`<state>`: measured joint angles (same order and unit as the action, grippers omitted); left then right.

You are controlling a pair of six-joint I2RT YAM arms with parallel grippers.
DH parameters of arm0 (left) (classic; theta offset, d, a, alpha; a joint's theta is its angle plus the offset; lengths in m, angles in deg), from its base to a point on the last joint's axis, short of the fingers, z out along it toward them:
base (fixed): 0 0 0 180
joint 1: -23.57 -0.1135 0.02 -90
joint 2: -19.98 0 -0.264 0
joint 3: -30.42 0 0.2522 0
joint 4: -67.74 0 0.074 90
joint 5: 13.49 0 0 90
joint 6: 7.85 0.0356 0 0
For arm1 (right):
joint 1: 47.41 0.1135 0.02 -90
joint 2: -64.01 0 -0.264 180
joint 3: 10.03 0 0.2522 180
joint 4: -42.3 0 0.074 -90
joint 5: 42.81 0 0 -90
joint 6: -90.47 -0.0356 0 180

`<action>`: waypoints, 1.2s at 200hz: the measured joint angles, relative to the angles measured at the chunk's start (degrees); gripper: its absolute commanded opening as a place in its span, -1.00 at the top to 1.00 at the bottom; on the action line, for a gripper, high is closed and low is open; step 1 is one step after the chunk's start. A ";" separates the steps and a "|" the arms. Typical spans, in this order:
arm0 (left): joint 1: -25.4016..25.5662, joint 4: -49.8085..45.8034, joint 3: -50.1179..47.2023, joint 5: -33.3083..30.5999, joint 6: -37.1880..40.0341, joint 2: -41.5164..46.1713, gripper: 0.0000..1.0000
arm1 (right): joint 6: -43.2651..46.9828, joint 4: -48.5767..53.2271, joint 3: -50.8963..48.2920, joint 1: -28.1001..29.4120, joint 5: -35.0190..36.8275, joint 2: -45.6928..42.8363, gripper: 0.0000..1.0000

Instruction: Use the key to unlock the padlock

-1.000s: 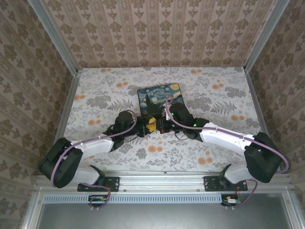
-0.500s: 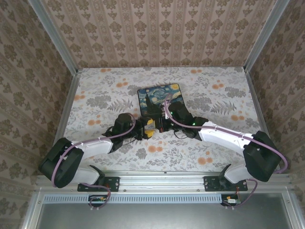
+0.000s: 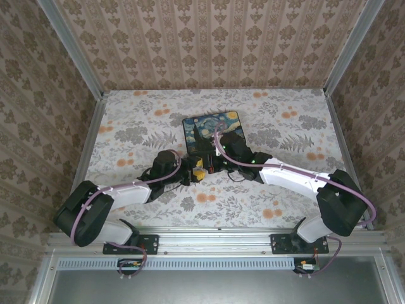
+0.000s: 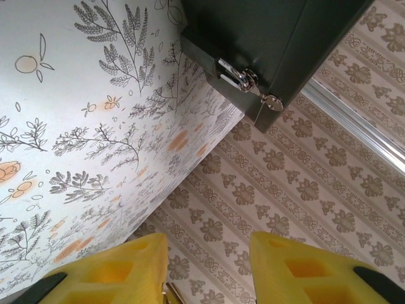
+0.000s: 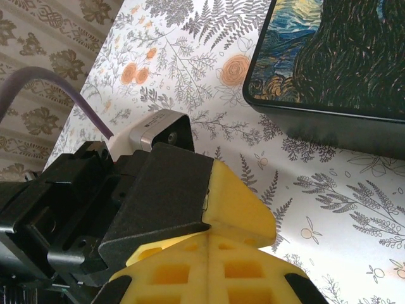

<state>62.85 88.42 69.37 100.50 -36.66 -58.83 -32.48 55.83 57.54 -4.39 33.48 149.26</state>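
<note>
My two grippers meet tip to tip just in front of the black box with the swirly painted lid. The left gripper has its yellow fingers apart. A sliver of the brass padlock sits low between them, against the left finger. The right gripper is shut, its pads pressed flat together, its tips against the left gripper's black and yellow finger. The key is hidden.
The box's front wall carries a silver latch, seen in the left wrist view. Its painted lid lies just beyond my right fingers. Patterned walls close in the floral floor on three sides, with free floor left and right.
The right arm has swung a little to the left. The spot where both grippers meet has stayed about where it was.
</note>
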 measured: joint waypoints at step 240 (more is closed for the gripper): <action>-0.83 1.95 -0.04 -0.42 0.11 0.00 1.00 | 0.00 0.07 -0.15 -0.02 0.26 -0.13 0.79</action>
<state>62.02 90.36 69.33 100.08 -36.55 -58.83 -32.48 55.90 57.38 -4.41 33.74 149.13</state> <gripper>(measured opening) 0.066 0.081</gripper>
